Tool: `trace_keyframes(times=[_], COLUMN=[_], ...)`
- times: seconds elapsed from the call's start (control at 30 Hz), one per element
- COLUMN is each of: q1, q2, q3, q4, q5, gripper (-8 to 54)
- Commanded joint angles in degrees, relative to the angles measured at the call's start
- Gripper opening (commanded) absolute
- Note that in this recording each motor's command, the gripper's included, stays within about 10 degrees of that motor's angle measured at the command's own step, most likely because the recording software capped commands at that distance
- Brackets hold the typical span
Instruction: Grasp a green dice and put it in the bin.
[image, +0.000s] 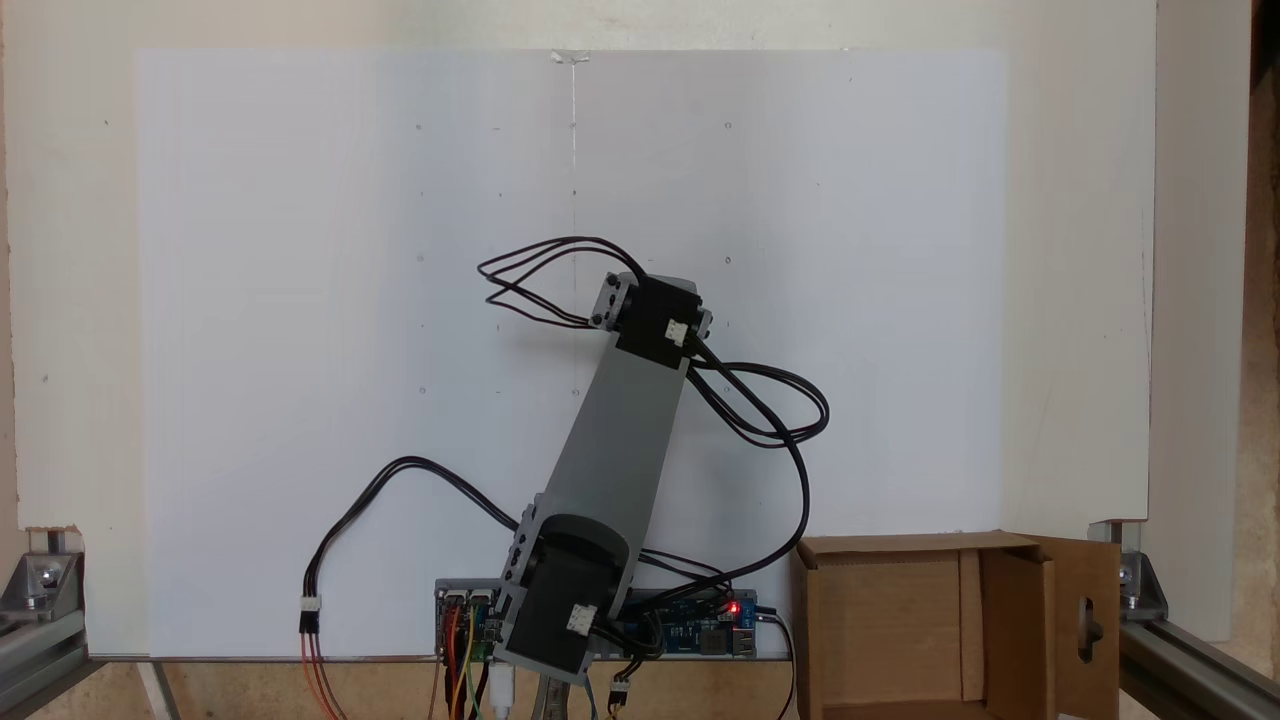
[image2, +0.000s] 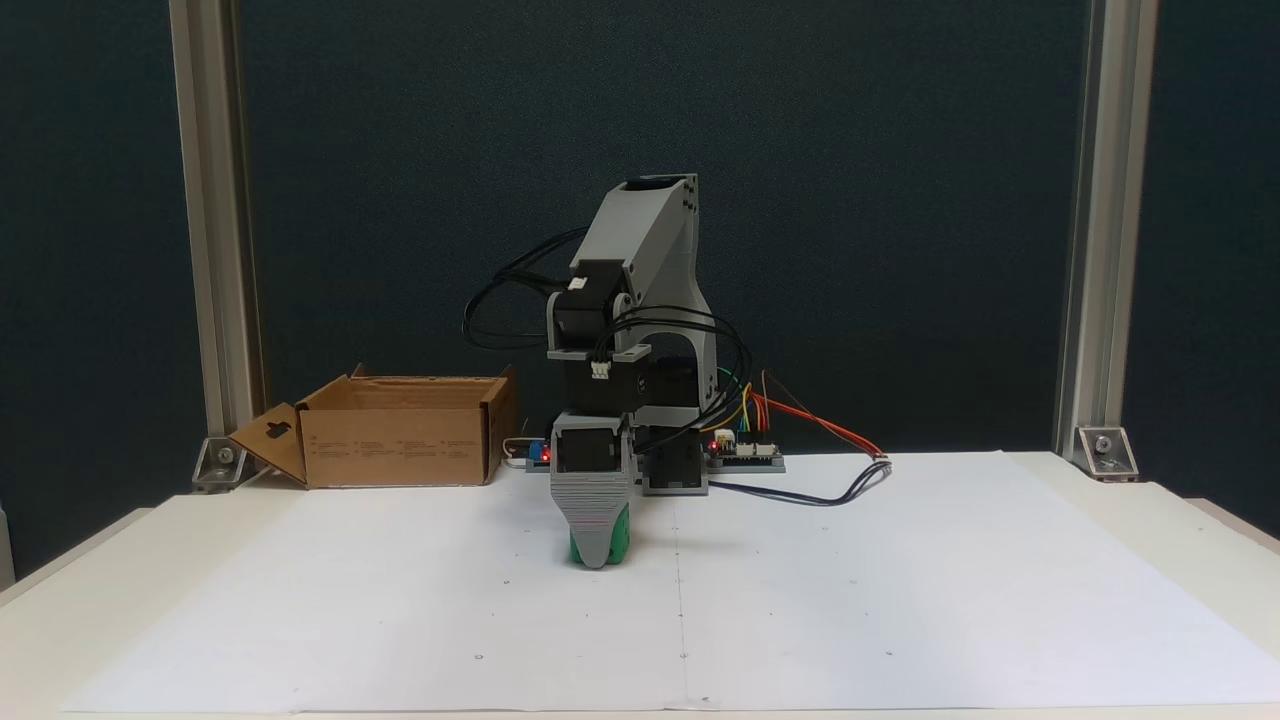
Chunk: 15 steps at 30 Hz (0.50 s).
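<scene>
In a fixed view, the green dice (image2: 621, 536) rests on the white paper near the table's middle, mostly covered by a grey ribbed finger. My gripper (image2: 597, 556) points straight down right at the dice, its tip at paper level. One jaw stands behind the other, so the gap between them is hidden. The bin (image2: 400, 440) is a brown cardboard box at the back left in that view, well apart from the gripper. From above, the bin (image: 880, 610) lies at the lower right, and the grey arm (image: 620, 430) covers the gripper and dice.
A white paper sheet (image2: 900, 580) covers the table. Circuit boards (image2: 745, 450) and loose cables (image: 770, 400) sit by the arm's base. The bin's keyhole flap (image: 1085, 625) hangs outward. Aluminium posts (image2: 1090, 230) stand at the back corners.
</scene>
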Motion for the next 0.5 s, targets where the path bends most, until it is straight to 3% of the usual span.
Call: trace_keyframes(times=[0.0, 0.3, 0.47], q1=[0.0, 0.6, 1.8], q2=[0.0, 2.6, 10.2], q3=[0.2, 0.2, -0.2], q4=[-0.6, 0.2, 3.5], q5=[0.4, 0.6, 1.4], gripper=[12.0, 11.9, 11.9])
